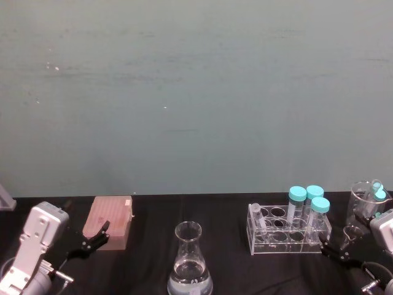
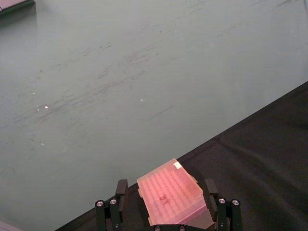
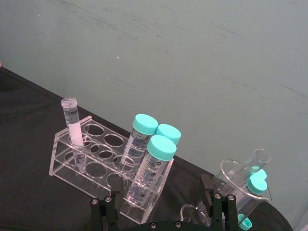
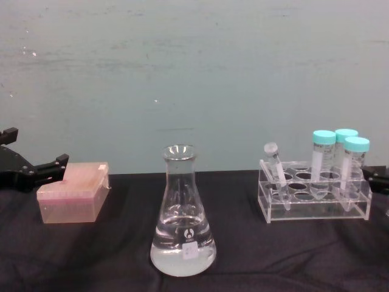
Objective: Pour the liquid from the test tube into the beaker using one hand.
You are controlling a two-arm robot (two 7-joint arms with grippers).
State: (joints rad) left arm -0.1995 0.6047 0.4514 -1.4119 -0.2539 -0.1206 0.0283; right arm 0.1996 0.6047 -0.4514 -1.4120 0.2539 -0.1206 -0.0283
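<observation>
1 (supervisor): Report tool states and item positions. Dial centre is the beaker, 12 o'clock at the wall.

2 (operator): I read the left tool (image 1: 93,241) as released, fingers spread, parked at the 7 o'clock corner of the pink tip box (image 1: 110,222), which lies at 10 o'clock. The right tool (image 1: 336,252) is also released and holds nothing; it sits just off the rack (image 1: 288,244), at the rack's 4 o'clock. The rack lies at 2 o'clock. The test tube (image 1: 256,216) stands tilted and uncapped in the rack's 9 o'clock end hole. I cannot tell its fill level. The beaker (image 1: 189,265) holds some clear fluid (image 4: 182,252) at its base.

1 (supervisor): Hazards?

2 (operator): I judge three.
- If one finger meets the tilted tube first, it may shift and drag the rack.
- The teal-capped tubes (image 1: 307,200) stand at the rack's 3 o'clock end, on my approach side, so a wide entry could knock them.
- The beaker's neck is narrow, so an off-centre or hasty pour would spill onto the desk (image 1: 147,270).
</observation>
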